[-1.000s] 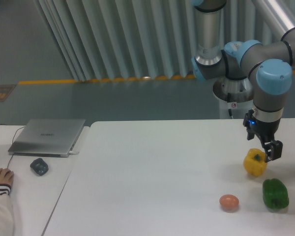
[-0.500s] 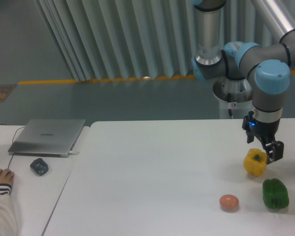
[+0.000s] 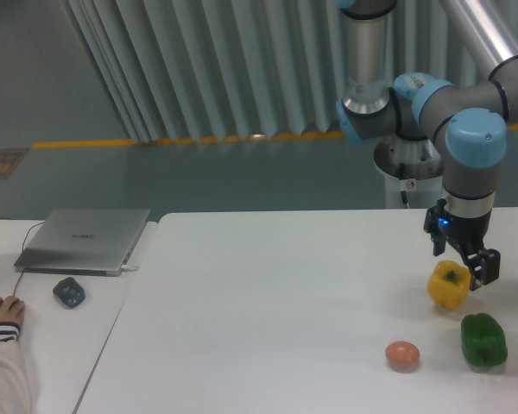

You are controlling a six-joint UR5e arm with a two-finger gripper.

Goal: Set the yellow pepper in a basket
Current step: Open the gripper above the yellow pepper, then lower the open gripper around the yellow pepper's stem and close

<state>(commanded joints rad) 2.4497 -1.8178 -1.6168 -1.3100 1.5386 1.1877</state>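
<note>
Over the last second our gripper (image 3: 468, 266) has drifted slightly right and down along the pepper (image 3: 448, 286), which has stayed put on the table (image 3: 268, 319) at the right, just far of the green pepper (image 3: 484, 339) and right of the orange ball (image 3: 402, 354). We judge the grasp is being lined up, not made; the lift has not begun. One finger (image 3: 486, 268) shows at the pepper's right shoulder, the other above its left side, and the jaws stand wide open. No basket is in view; a pale object is cut off at the near right edge.
</note>
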